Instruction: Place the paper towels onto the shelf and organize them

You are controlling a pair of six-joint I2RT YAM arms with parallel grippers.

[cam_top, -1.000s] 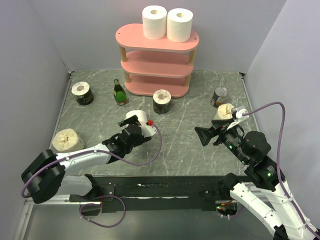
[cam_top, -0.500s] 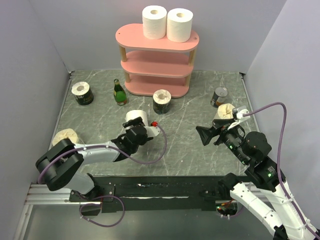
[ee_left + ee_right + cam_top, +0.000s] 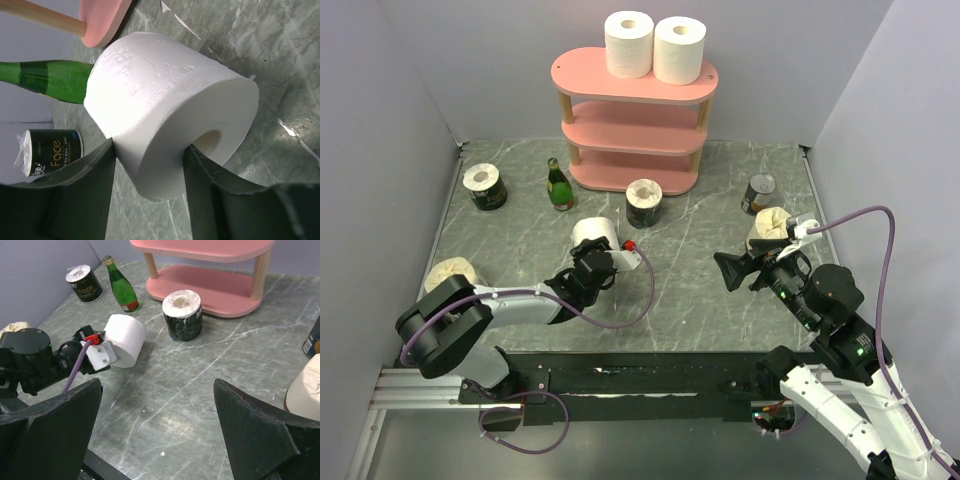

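Observation:
A white paper towel roll lies on its side on the table, large in the left wrist view. My left gripper is shut on it, one finger on its outer wall and the other at its end face by the core. Two white rolls stand on the top board of the pink shelf. A dark-banded roll stands before the shelf, another at far left. Cream rolls sit at left and right. My right gripper hangs open over bare table.
A green bottle stands left of the shelf, close behind the held roll. A metal can stands by the right cream roll. Grey walls close in the table on three sides.
My left gripper slid forward around the white roll and its jaws narrowed onto it. The left arm folded in closer. The right arm has barely moved.

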